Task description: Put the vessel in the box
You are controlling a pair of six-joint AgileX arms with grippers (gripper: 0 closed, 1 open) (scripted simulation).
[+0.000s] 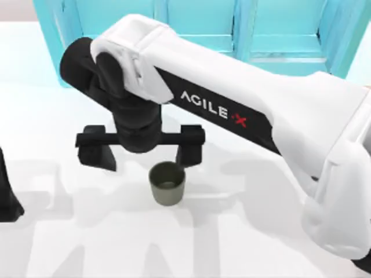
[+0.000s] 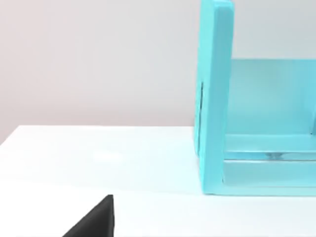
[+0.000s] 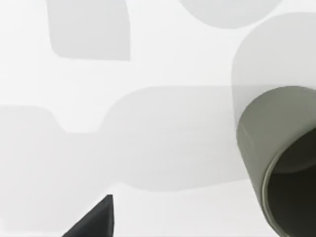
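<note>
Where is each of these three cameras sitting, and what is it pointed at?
Top view: above the table, looking down on the right arm's open right gripper beside the upright cup.
Left wrist view: on the left arm, facing the turquoise shelf unit; a dark fingertip shows.
Right wrist view: on the right arm, facing the cup.
The top and right wrist views share the cup.

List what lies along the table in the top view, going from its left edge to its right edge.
Left arm's dark end effector at the left edge → right end effector, fingers spread open above the table → vessel, upright beside its right finger → right arm's white forearm running to the right edge.
</note>
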